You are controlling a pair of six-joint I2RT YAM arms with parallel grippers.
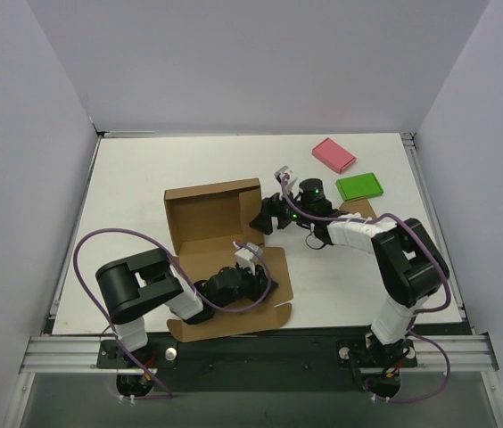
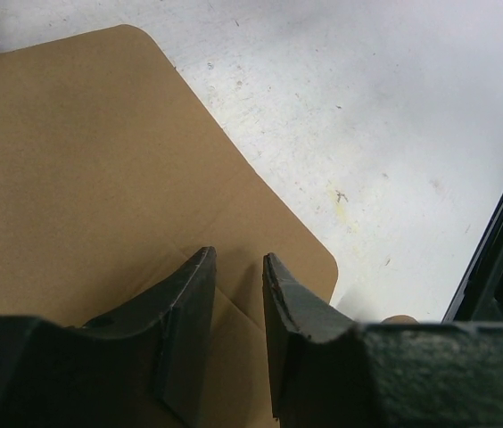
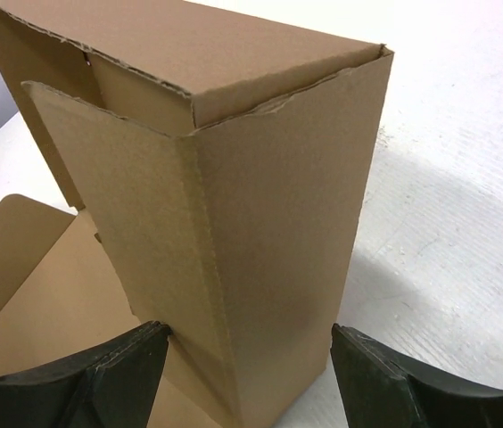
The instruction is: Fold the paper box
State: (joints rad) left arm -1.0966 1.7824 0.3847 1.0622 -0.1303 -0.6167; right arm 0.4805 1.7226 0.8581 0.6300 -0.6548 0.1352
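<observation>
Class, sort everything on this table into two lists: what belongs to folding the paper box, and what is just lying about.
Belongs to the job: paper box; left gripper, over its flat flap; right gripper, jaws open astride its upright corner.
Lying about: pink block; green block; small brown block, partly hidden.

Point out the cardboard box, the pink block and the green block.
cardboard box (image 1: 209, 221): top view, far folded part.
pink block (image 1: 333, 154): top view, its top face.
green block (image 1: 359, 185): top view, its top face.
</observation>
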